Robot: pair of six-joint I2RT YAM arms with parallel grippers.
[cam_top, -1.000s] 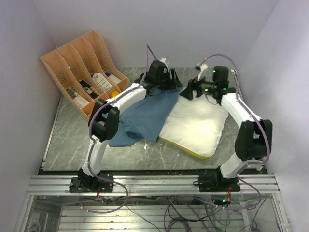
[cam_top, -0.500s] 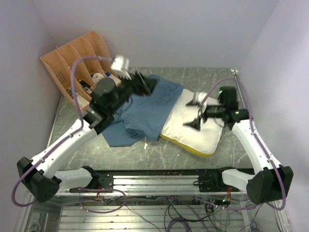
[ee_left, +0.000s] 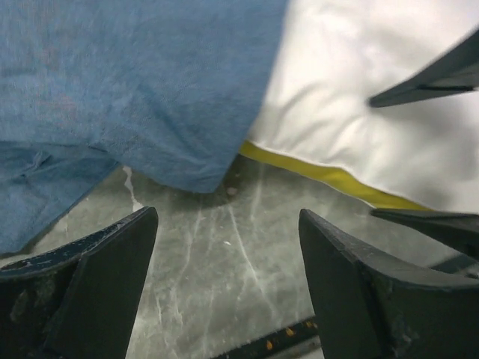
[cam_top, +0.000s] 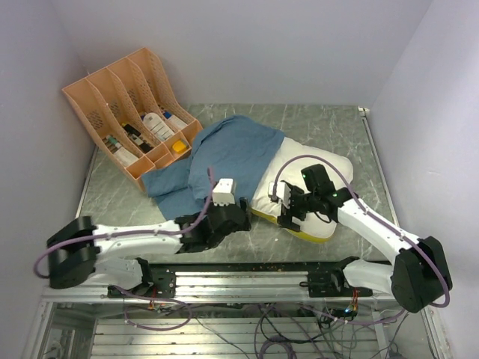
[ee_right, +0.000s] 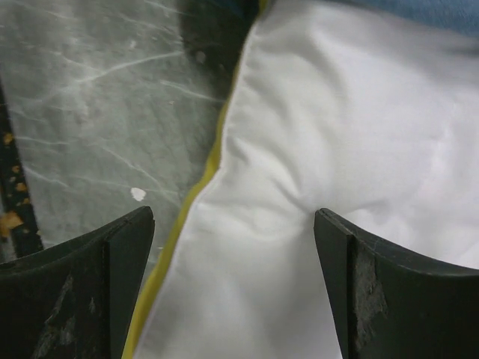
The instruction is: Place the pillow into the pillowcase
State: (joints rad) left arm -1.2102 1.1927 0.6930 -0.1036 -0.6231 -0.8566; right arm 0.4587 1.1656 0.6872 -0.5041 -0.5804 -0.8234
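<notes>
Pillow (cam_top: 310, 176): right of centre on the marble table (cam_top: 337, 123), its far-left part under the pillowcase (cam_top: 224, 153); a yellow edge (ee_left: 322, 174) shows along the near side.
Pillowcase: wrinkled, spread left of the pillow and overlapping it; its opening cannot be made out.
Left gripper (ee_left: 228, 217): released, jaws wide, low over bare table just near of the blue fabric.
Right gripper (ee_right: 233, 217): jaws spread over the pillow's near-left edge, grasping nothing.
Pillow handling: probably light, plump and squashy; pinch deep at a corner (a shallow nip may slide off).
Pillowcase handling: thin and limp; take one layer at the hem.
</notes>
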